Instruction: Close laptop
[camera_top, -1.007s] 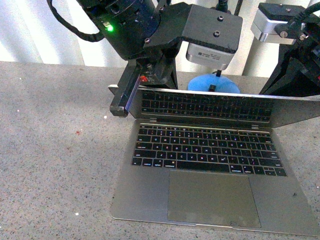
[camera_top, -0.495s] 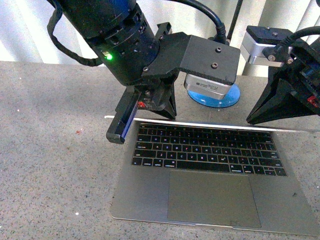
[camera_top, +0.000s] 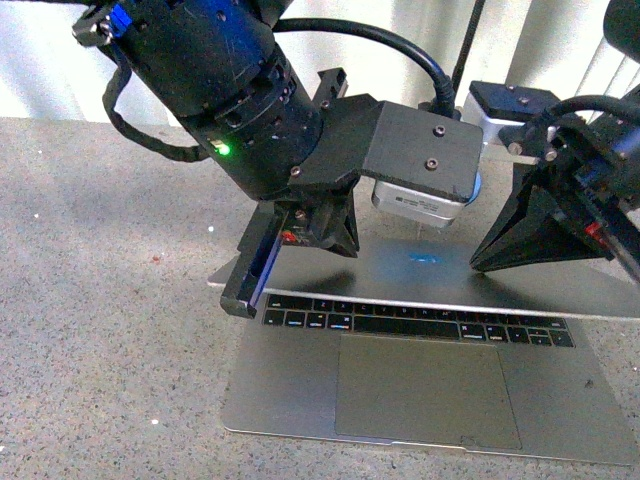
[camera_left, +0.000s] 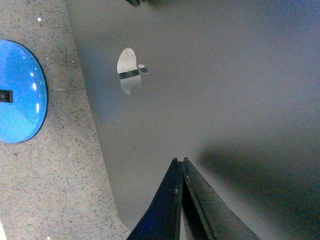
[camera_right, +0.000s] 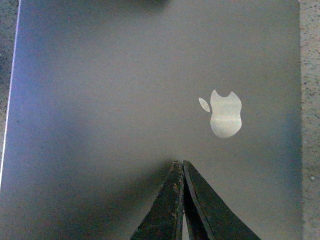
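The grey-silver laptop (camera_top: 420, 400) lies on the speckled table, its plain grey lid (camera_top: 430, 275) tilted low over the keyboard. Only the front key rows (camera_top: 410, 325) and the trackpad (camera_top: 425, 390) show; the screen is hidden. My left gripper (camera_top: 340, 245) is shut, its tip on the lid's left part. My right gripper (camera_top: 480, 264) is shut, its tip on the lid's right part. In the left wrist view the shut gripper (camera_left: 180, 161) rests on the lid (camera_left: 215, 90) below the shiny apple logo (camera_left: 129, 70). In the right wrist view the shut gripper (camera_right: 179, 163) touches the lid (camera_right: 115, 90) near the logo (camera_right: 225, 114).
A blue round disc (camera_left: 20, 90) lies on the table just behind the laptop's hinge side. The speckled grey table (camera_top: 110, 300) spreads to the left of the laptop. A pale curtain (camera_top: 40, 70) hangs at the back.
The lid has swung down from about half open to low over the keyboard. Both shut grippers have come forward and down with it, pressing on its back.
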